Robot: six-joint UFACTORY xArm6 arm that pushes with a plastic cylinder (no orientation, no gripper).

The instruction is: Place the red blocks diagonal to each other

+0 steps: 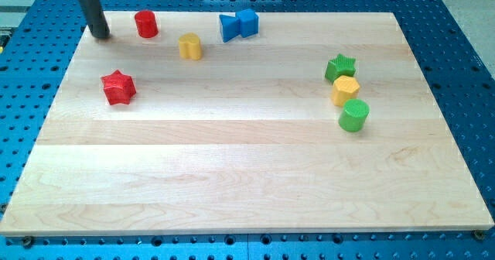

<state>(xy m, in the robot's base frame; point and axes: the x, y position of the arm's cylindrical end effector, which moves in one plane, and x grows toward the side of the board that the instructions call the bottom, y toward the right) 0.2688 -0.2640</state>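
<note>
Nearest the view's bottom sits the green cylinder (354,114), far from the job. Up at the view's top left, the red cylinder (145,24) already lies diagonal to the red star (118,87), so little seems left. My tip (100,35), a jawless rod holding nothing, stands just left of the red cylinder

A: Red blocks?
B: Red cylinder block (145,24) upright, near the view's top-left. Red star-shaped block (118,87) lies flat, below and slightly left of it, well apart.
</note>
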